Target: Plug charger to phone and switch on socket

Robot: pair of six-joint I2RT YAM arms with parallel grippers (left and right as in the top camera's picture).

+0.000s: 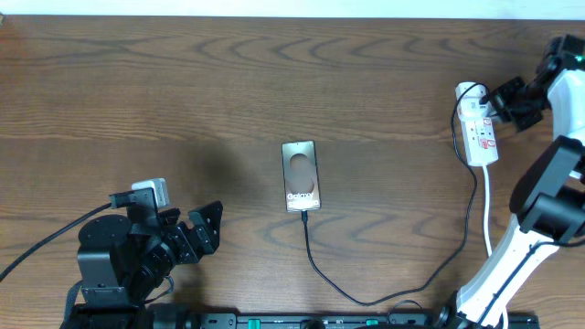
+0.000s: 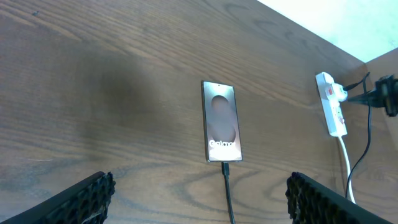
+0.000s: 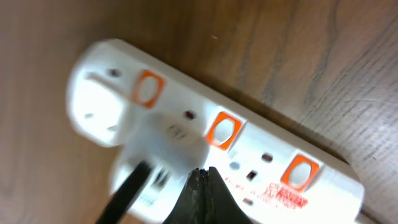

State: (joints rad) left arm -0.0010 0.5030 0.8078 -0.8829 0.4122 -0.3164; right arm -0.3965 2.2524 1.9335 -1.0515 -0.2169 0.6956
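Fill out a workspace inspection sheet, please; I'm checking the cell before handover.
Surface: brown wooden table.
Job's things: phone mid-table, face up; charger connector at its Galaxy end, apparently plugged in; socket far right, switch states unclear.
Clutter: nothing seen.
Grippers: left gripper open, apart from everything; right gripper shut, tip at the socket.
Cables: charger runs from phone to socket; white cord trails from the socket.
Surroundings: pale band beyond the table's far edge.

Table [image 1: 183,73] is fairly brightly lit. A soft dim patch is seen left of the phone [image 1: 301,175]. An oval shape is seen on the phone's glossy face. Right wrist view is blurred: the socket [image 3: 249,155] is rendered soft, its white body washed out.
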